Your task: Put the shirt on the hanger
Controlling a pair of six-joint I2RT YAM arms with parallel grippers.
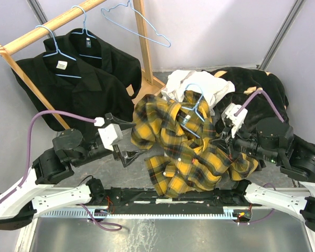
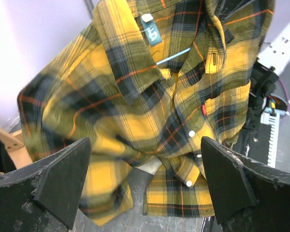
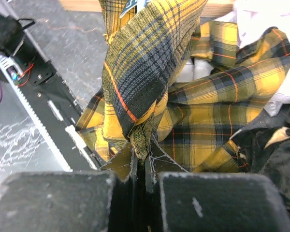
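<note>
Most of hanger (image 1: 195,106) hidden inside shirt (image 1: 184,152), right gripper (image 3: 140,164) pinching a fold

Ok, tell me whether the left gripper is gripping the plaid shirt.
No. The left gripper has its jaws spread wide apart, not closed on the plaid shirt hanging in front of them.

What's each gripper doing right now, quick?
Left gripper: open, holding nothing.
Right gripper: shut on the yellow-and-black plaid flannel shirt.
</note>
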